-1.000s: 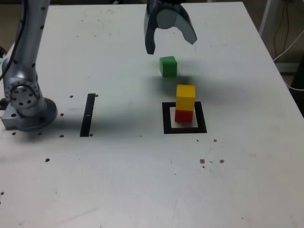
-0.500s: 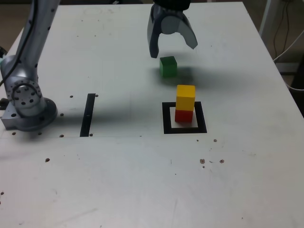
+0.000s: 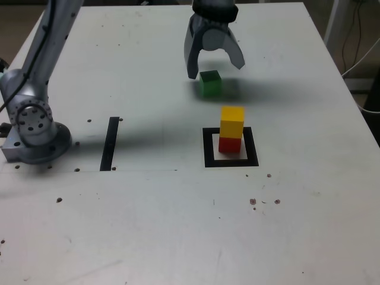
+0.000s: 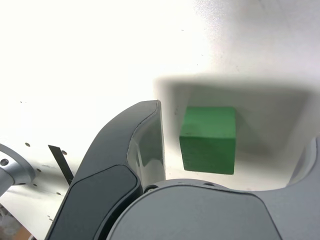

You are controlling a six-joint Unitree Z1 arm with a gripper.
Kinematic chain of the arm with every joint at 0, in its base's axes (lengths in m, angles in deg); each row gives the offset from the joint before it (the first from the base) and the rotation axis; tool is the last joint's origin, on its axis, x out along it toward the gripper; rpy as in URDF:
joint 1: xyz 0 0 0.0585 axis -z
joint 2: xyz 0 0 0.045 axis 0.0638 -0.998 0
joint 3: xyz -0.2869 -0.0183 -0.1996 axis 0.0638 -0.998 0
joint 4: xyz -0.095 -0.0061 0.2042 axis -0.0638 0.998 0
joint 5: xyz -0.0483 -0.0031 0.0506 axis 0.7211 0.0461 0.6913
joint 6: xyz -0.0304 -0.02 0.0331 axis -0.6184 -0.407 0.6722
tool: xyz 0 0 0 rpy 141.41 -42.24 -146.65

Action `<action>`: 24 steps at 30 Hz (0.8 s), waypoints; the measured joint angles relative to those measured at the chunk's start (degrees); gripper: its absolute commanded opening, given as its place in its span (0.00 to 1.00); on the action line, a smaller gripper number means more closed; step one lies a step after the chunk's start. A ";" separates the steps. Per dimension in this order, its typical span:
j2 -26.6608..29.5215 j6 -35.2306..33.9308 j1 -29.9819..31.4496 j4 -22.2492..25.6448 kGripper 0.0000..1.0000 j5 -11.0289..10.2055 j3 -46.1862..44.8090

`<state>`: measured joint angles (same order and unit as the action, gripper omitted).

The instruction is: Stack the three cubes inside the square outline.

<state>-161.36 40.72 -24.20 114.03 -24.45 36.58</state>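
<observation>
A: Status on step three?

B: Pickup of the last cube, the green one [image 3: 210,85]. Yellow cube [image 3: 231,123] sits on the red cube [image 3: 230,145], inside the black square outline [image 3: 208,148]. Green is the only one out of the stack.

A: Jaws?

B: Spread wide, nothing pinched. Wrist view has the green cube between the jaws, a finger [image 4: 150,150] to one side of it, with a gap. Exterior view has it below the jaw opening, on the table [image 3: 148,219].

A: Contact?

B: None that I can see. Clearance under the jaws I can't judge exactly.

A: Next move?

B: I'd lower straight down so the jaws straddle green, then close on opposite faces. Cube looks nearer one jaw in the wrist view, so centre first or that side pushes it early.

A: After that?

B: Lift clear of yellow's top before travelling. From the jaws, the stack is toward the exterior view's bottom and slightly to its right. Come in from above, set green flat on yellow, open evenly.

A: Risk?

B: Low approach clips yellow and knocks the stack. Crooked grip means crooked placement, so square it up before closing.
</observation>
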 measured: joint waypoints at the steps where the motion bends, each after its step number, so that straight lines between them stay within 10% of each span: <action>1: -0.20 0.06 0.00 -0.10 0.98 0.12 -0.12; 15: -2.83 0.20 0.00 -1.78 0.89 0.90 -0.92; 24: -3.17 -0.44 0.00 -1.56 0.49 0.13 -0.96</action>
<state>-164.53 40.28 -24.20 112.47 -24.32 35.62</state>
